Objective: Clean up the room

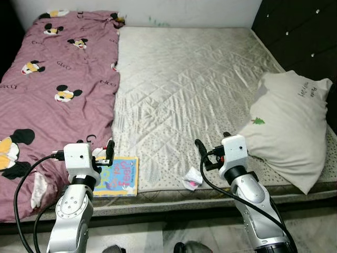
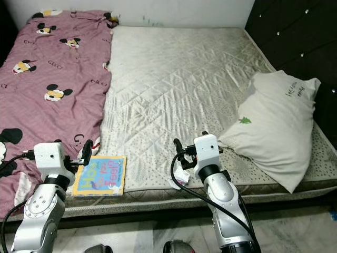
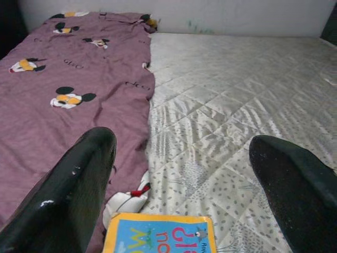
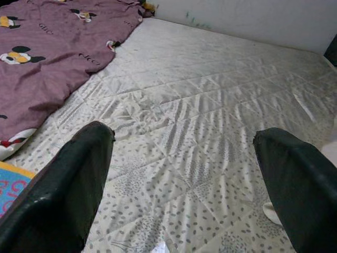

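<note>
A colourful children's book [image 1: 118, 176] lies flat near the bed's front edge, on the mattress beside the purple Mickey Mouse blanket [image 1: 52, 89]. A crumpled white wrapper with a pink spot [image 1: 192, 179] sits on the grey quilted mattress [image 1: 184, 79], also near the front edge. My left gripper [image 1: 97, 150] hovers open just above and to the left of the book [image 3: 158, 234]. My right gripper [image 1: 213, 142] is open above the mattress, just right of the wrapper, with nothing between its fingers [image 4: 79, 174]. A white pillow [image 1: 289, 129] lies at the bed's right side.
A black padded wall [image 1: 300, 31] runs along the right of the bed, and a white wall [image 1: 184, 10] closes the far end. The blanket covers the left third of the bed. A strip of floor [image 1: 158, 237] lies below the front edge.
</note>
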`<state>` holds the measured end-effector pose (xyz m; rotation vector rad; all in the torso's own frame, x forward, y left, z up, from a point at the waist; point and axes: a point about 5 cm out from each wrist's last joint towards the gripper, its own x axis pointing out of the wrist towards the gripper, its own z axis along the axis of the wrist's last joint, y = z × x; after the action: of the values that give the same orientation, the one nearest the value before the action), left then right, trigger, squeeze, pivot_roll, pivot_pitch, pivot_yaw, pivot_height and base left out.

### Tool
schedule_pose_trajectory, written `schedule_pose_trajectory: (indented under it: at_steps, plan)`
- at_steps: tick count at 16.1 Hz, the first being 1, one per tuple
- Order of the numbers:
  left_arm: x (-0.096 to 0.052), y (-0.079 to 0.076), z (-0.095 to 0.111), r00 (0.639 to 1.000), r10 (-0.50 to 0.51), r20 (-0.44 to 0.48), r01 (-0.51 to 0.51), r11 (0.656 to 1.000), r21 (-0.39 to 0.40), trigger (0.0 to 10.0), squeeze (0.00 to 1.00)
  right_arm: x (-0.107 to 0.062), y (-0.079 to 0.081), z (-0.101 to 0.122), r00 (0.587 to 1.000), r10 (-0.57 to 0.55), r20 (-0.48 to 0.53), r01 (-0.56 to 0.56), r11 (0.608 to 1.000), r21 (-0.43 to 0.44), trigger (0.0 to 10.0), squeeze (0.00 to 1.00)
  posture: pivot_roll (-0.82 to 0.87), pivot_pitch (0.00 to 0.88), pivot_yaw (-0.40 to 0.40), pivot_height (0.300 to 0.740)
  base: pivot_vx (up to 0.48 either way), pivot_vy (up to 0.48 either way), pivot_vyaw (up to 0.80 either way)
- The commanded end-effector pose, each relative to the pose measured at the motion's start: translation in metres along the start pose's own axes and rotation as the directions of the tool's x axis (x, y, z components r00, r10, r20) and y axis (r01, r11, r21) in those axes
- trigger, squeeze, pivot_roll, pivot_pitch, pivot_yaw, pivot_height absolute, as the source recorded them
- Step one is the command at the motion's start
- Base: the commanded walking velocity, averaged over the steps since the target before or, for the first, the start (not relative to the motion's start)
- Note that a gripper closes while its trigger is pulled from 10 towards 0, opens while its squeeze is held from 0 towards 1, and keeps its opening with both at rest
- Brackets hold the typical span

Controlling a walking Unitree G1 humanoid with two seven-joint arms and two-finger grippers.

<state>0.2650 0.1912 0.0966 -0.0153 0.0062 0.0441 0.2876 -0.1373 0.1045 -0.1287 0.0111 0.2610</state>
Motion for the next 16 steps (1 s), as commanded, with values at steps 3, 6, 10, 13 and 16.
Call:
schedule_pose_trajectory:
  at_steps: [3, 6, 10, 13, 16]
  plan:
    - [-0.0002, -0.0017, -0.0008, 1.0, -0.004, -0.005, 0.004, 1.0, -0.002, 10.0, 0.0, -0.0002, 0.0001, 0.0031, 1.0, 0.007, 0.009, -0.007, 1.0, -0.002, 10.0, 0.0, -0.06, 0.146, -0.049, 0.612, 0.0, 0.0, 0.0]
    - [0.0004, -0.0017, -0.0008, 1.0, -0.003, -0.002, 0.003, 1.0, 0.001, 10.0, 0.0, 0.0007, 0.0007, 0.0036, 1.0, 0.011, 0.014, -0.01, 1.0, -0.004, 10.0, 0.0, -0.06, 0.14, -0.048, 0.574, 0.0, 0.0, 0.0]
    - [0.0009, -0.0014, 0.0, 1.0, 0.0, 0.004, 0.0, 1.0, 0.009, 10.0, 0.0, 0.0013, 0.0001, 0.0033, 1.0, 0.011, 0.012, -0.011, 1.0, -0.008, 10.0, 0.0, -0.06, 0.137, -0.047, 0.574, 0.0, 0.0, 0.0]
    - [0.0012, -0.002, 0.0007, 1.0, -0.004, 0.008, 0.004, 1.0, 0.01, 10.0, 0.0, 0.002, 0.0007, 0.0032, 1.0, 0.018, 0.013, -0.018, 1.0, -0.01, 10.0, 0.0, -0.06, 0.127, -0.049, 0.574, 0.0, 0.0, 0.0]
    - [0.0013, -0.0019, 0.0004, 1.0, -0.003, 0.01, 0.003, 1.0, 0.01, 10.0, 0.0, 0.0029, 0.002, 0.0029, 1.0, 0.028, 0.013, -0.028, 0.999, -0.016, 10.0, 0.0, -0.05, 0.125, -0.05, 0.574, 0.0, 0.0, 0.0]
